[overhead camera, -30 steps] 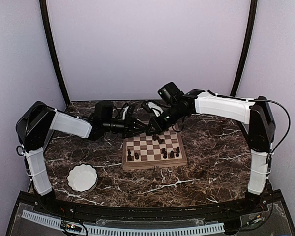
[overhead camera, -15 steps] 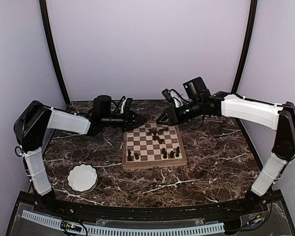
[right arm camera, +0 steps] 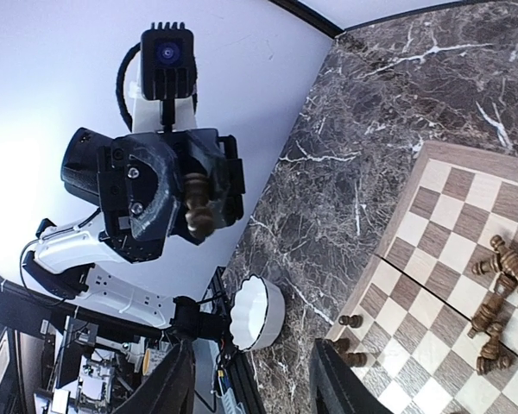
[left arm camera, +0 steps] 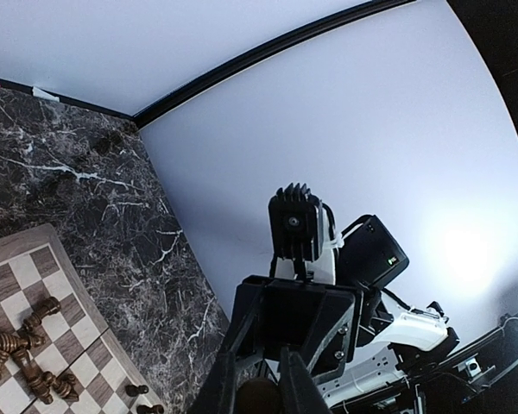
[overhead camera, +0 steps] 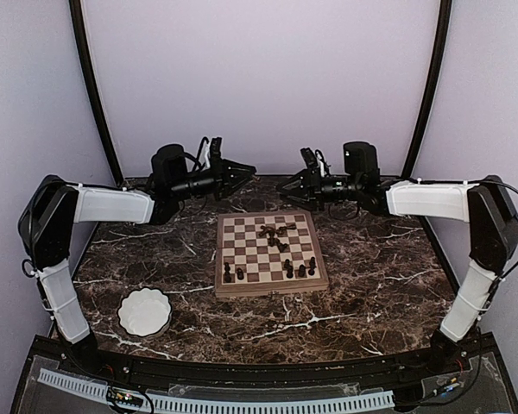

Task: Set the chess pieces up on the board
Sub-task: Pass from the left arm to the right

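The left claw (overhead camera: 249, 169) hangs over the desk's (overhead camera: 371, 285) far edge, pinching one dark chessman (right arm camera: 197, 207). The right claw (overhead camera: 281, 184) faces it, spread. On the board (overhead camera: 252, 250), several chess pieces (overhead camera: 276, 235) lie heaped at mid-board; others stand along its near row.

no legible text, labels, numbers

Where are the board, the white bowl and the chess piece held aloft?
Board (overhead camera: 272, 288): top view, near rim.
White bowl (overhead camera: 144, 313): top view, bare inside.
Held chess piece (right arm camera: 198, 207): right wrist view, its middle.
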Robot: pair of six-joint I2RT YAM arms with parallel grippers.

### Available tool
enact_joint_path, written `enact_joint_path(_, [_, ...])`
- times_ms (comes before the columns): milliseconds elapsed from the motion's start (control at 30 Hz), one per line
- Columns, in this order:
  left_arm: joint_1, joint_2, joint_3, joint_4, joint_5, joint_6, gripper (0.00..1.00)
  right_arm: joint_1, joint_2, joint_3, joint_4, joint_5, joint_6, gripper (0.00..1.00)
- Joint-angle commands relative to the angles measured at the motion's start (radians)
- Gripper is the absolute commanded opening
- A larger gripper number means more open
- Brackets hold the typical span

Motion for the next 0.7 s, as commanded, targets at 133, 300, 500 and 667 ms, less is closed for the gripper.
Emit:
enact_joint_path(133, [-0.028, -0.008, 0.010, 0.044, -0.003, -0.024, 0.08, 0.039, 0.060, 0.112, 0.086, -0.042, 0.042, 0.47])
enact_joint_path(300, [-0.034, -0.013, 0.001, 0.045, 0.001, -0.025, 0.08, 0.050, 0.084, 0.135, 0.082, -0.032, 0.044, 0.46])
enact_joint_path(500, [-0.038, -0.012, -0.004, 0.047, -0.001, -0.031, 0.08, 0.054, 0.094, 0.138, 0.102, -0.031, 0.054, 0.42])
enact_joint_path(667, [-0.041, -0.008, 0.000, 0.046, 0.006, -0.036, 0.08, 0.055, 0.098, 0.126, 0.140, -0.038, 0.069, 0.36])
